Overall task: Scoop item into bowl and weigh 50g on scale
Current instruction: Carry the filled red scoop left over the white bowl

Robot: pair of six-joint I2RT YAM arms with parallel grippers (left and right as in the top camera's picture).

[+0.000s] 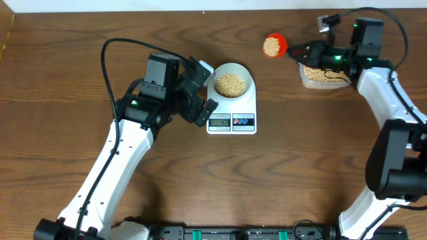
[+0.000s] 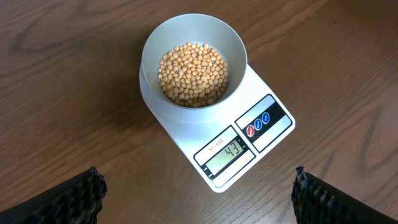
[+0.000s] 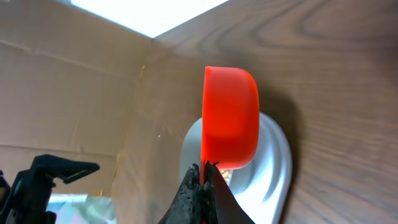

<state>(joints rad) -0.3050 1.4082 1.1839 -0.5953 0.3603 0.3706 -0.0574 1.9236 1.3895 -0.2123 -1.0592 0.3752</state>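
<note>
Overhead: I see my left gripper (image 1: pixel 204 90) spread wide beside the scale (image 1: pixel 231 122), bowl (image 1: pixel 248 73) of beans (image 1: pixel 231 84) on it (display (image 2: pixel 225 154) reads 43); right gripper (image 1: pixel 301 52) pinches a bean-filled red scoop (image 1: pixel 274 45) near the tub (image 1: pixel 325 77)

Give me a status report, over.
Left gripper open beside scale. Right gripper shut on red scoop, loaded with beans, short of bowl. Bowl on scale, display reads 43. Path clear.

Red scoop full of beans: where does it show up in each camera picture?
Overhead: red scoop sits upper right of centre.
Left wrist: not in it.
Right wrist: the scoop fills the centre, seen side-on.
Shared landmark: the brown wooden table.
</note>
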